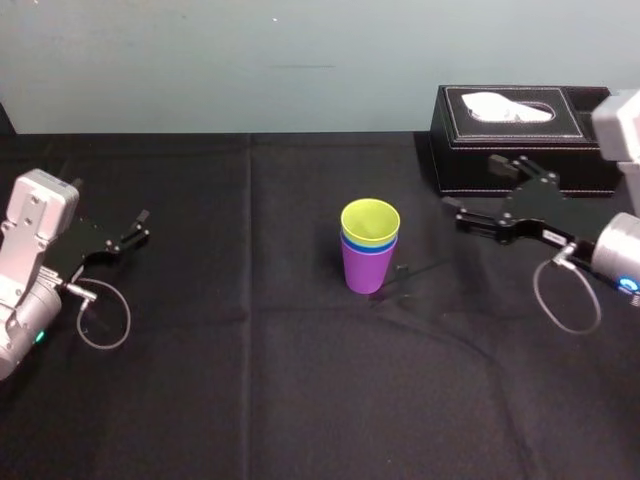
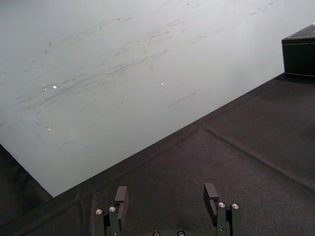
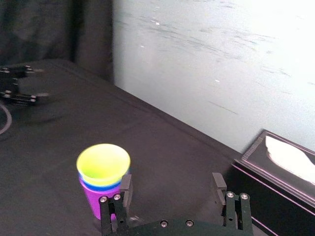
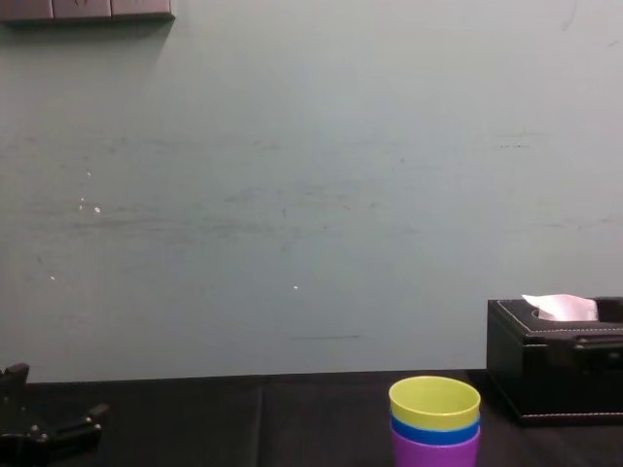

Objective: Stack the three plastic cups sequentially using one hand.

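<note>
Purple plastic forms the outermost of three nested tumblers. The purple cup (image 1: 367, 272) stands upright on the black tablecloth (image 1: 250, 380) near the middle of the head view. The blue cup (image 1: 368, 246) sits inside it, showing as a narrow band at the rim. The yellow-green cup (image 1: 370, 222) sits inside the blue one, with its open mouth on top. In the chest view the same stack appears at the lower edge, right of centre.

The right gripper (image 3: 172, 184) is at the right of the head view, in front of the black leather tissue box (image 1: 520, 150). Its slim fingers point toward the stack. They are spread wide with nothing between them, and bare cloth separates their tips from the cups. In the right wrist view one finger overlaps the foot of the stack.

The left gripper (image 2: 166, 196) is at the left edge of the head view, well apart from the cups. Its fingers are also spread and empty over the cloth.
</note>
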`<state>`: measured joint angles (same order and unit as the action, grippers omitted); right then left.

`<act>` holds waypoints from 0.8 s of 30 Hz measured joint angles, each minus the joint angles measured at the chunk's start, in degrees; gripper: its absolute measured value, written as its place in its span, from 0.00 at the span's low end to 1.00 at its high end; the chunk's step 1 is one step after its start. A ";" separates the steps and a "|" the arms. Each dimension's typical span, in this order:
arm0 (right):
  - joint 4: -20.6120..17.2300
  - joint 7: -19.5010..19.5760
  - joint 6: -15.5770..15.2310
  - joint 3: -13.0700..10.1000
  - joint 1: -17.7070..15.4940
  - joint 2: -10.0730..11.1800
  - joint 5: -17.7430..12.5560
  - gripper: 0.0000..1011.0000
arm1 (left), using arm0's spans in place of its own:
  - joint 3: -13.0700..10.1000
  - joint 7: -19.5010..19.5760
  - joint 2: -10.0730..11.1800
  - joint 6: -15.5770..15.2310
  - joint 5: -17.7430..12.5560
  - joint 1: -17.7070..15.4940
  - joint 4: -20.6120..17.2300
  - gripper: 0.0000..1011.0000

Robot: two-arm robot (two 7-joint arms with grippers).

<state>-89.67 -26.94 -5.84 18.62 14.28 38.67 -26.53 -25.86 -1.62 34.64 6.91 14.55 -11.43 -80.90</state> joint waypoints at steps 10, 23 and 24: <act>1.11 3.40 2.20 -3.65 -4.56 0.23 1.88 0.99 | 0.00 0.00 0.00 0.00 0.00 0.00 0.00 1.00; 2.65 4.06 2.71 -4.90 -6.31 -0.65 3.46 0.99 | 0.00 0.00 0.00 0.00 0.00 0.00 0.00 1.00; 2.64 4.06 2.71 -4.90 -6.31 -0.64 3.45 0.99 | 0.00 0.00 0.00 0.00 0.00 0.00 0.00 1.00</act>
<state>-87.03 -22.88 -3.13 13.72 7.98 38.03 -23.08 -25.86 -1.62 34.65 6.91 14.55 -11.43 -80.90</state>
